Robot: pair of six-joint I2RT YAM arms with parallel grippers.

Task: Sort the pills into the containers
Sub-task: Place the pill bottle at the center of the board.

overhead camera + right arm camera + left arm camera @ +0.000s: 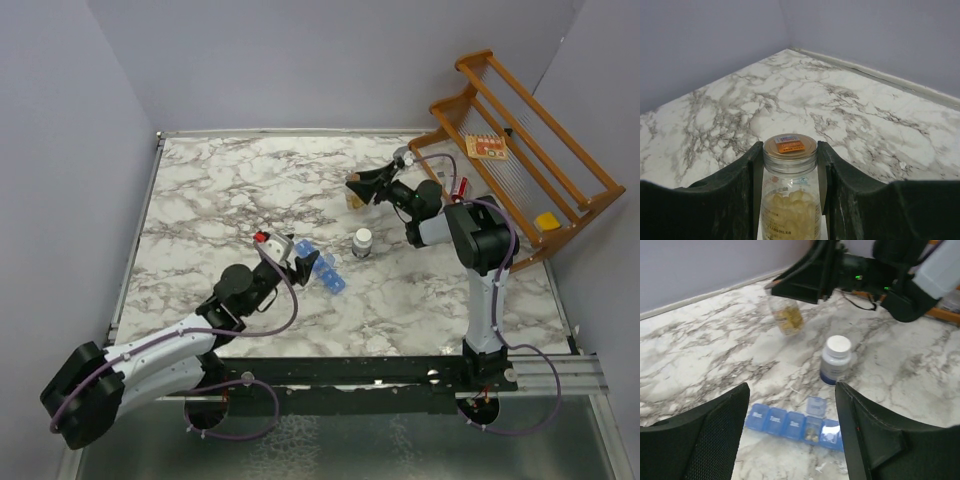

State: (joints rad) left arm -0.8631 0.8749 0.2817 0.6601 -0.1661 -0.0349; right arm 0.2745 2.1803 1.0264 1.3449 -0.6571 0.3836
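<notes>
Table (220, 190): white and grey marble top, with pale walls around it.
Wooden rack (520, 150): stood at the far right edge of the table, leaning back.
Left arm (150, 355): reached from the near left corner toward the middle of the table.
Right arm (480, 240): rose from the near right side and bent left at the far end of the table.
Left claw (310, 263): was open, its two fingers wide apart with nothing between them. It hung high over the containers.
Right claw (375, 185): was closed on the clear bottle, one finger on each side near the cap.
Containers (790, 422): blue strip of small boxes lying flat on the table near the middle, under the left claw. One lid (816, 404) stood up and the other lids in view were down.
Clear bottle (790, 200): was tilted in the right claw, with yellow pills inside and an orange label on its cap.
White-capped bottle (836, 360): stood upright just behind the containers, not touching them.
Pills (812, 436): a few small yellow ones lay in the open box.
</notes>
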